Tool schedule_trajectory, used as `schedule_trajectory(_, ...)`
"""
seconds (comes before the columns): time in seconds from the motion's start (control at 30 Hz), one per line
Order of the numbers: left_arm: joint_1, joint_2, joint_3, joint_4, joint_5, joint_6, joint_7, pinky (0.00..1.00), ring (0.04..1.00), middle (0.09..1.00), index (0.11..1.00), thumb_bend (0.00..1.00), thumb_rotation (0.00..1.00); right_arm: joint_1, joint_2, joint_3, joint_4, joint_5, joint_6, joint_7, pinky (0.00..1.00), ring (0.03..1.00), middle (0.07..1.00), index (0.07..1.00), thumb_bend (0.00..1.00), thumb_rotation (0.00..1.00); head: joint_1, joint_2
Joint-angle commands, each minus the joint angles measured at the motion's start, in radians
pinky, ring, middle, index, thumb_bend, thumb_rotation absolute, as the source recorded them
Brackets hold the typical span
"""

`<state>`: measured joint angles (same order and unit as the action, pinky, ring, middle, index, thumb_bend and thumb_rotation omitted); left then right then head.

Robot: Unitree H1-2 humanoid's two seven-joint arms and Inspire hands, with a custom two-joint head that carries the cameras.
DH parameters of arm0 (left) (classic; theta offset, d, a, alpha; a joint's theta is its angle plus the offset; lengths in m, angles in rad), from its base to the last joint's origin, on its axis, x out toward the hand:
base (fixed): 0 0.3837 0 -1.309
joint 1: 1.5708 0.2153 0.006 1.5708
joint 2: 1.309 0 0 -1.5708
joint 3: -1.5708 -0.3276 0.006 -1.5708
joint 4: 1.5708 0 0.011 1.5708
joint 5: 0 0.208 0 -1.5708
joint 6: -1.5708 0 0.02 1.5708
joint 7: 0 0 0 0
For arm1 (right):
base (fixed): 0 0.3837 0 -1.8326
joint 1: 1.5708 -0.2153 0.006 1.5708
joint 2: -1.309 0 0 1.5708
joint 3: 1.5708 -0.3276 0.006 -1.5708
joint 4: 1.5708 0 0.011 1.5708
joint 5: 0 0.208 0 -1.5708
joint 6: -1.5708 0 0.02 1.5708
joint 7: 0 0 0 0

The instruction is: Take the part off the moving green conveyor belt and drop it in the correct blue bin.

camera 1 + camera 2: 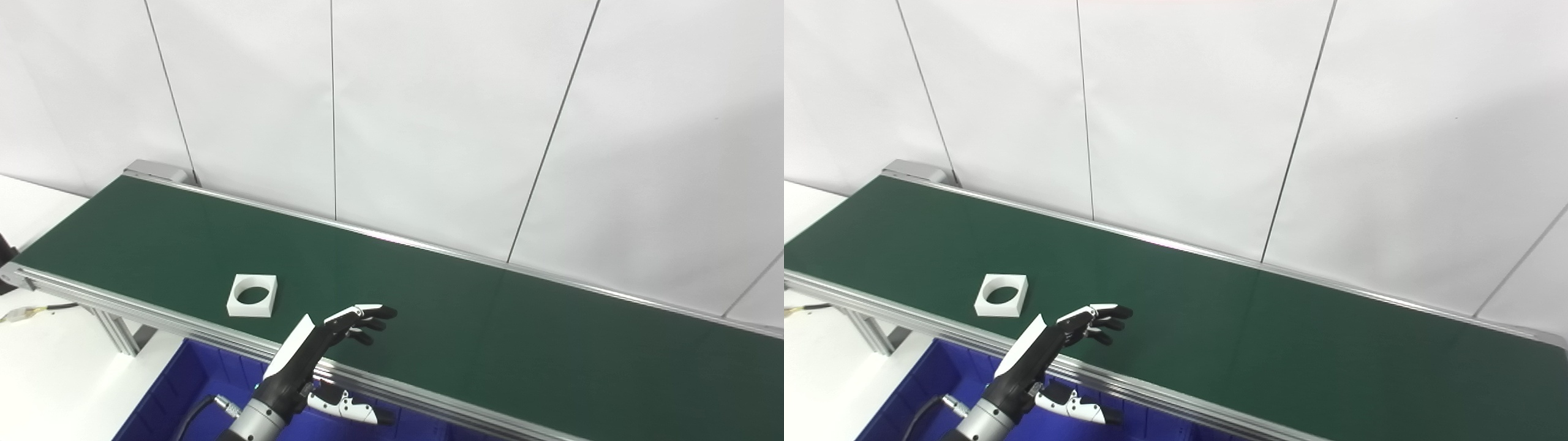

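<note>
Part (252,295) flat on belt (490,331), hole up; left hand (324,355) open nearby

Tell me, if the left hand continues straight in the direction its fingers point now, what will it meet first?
Probably nothing: the left hand points up and right across bare conveyor belt, toward its far rail. The white part lies to its left, off that line. Depth is uncertain.
</note>
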<state>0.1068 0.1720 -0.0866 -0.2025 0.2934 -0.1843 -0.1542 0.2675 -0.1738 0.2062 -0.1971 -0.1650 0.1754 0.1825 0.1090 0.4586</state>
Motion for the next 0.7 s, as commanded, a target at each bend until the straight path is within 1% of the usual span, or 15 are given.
schedule_trajectory(0.0, -0.027, 0.026, 0.010, -0.029, 0.031, 0.009, 0.011, 0.70, 0.805, 0.861, 0.834, 0.84, 0.20, -0.011, -0.002, -0.001, -0.010, 0.010, -0.055, 0.001, 0.70, 0.812, 0.819, 0.879, 0.86, 0.00, -0.012, 0.003)
schedule_trajectory(0.1, -0.039, 0.047, 0.019, -0.028, 0.060, 0.046, 0.010, 0.78, 0.876, 0.905, 0.869, 0.80, 0.19, -0.010, 0.001, 0.000, -0.011, 0.004, -0.057, -0.005, 0.70, 0.804, 0.809, 0.874, 0.87, 0.00, -0.041, 0.007)
schedule_trajectory(0.23, -0.054, 0.070, 0.029, -0.011, 0.075, 0.054, 0.018, 0.82, 0.897, 0.915, 0.883, 0.78, 0.20, -0.013, 0.003, 0.000, -0.011, 0.015, -0.057, 0.001, 0.70, 0.805, 0.810, 0.873, 0.87, 0.00, -0.074, 0.013)
schedule_trajectory(0.4, -0.076, 0.088, 0.046, 0.032, 0.088, 0.032, 0.043, 0.81, 0.897, 0.920, 0.892, 0.76, 0.19, -0.012, 0.007, 0.001, -0.018, 0.021, -0.041, 0.003, 0.71, 0.806, 0.813, 0.873, 0.87, 0.00, -0.086, 0.015)
schedule_trajectory(0.53, -0.091, 0.099, 0.055, 0.046, 0.107, 0.042, 0.051, 0.83, 0.905, 0.925, 0.896, 0.75, 0.20, -0.012, 0.011, -0.003, -0.017, 0.040, -0.035, 0.007, 0.71, 0.806, 0.821, 0.876, 0.87, 0.00, -0.083, 0.016)
schedule_trajectory(0.6, -0.105, 0.108, 0.060, 0.060, 0.106, 0.038, 0.052, 0.83, 0.906, 0.929, 0.899, 0.75, 0.20, -0.011, 0.014, -0.004, -0.017, 0.047, -0.034, 0.008, 0.72, 0.810, 0.828, 0.880, 0.87, 0.00, -0.082, 0.015)
schedule_trajectory(0.67, -0.119, 0.118, 0.062, 0.075, 0.107, 0.033, 0.053, 0.84, 0.910, 0.934, 0.907, 0.75, 0.21, -0.013, 0.012, -0.002, -0.014, 0.042, -0.040, 0.005, 0.71, 0.801, 0.827, 0.879, 0.87, 0.00, -0.081, 0.015)
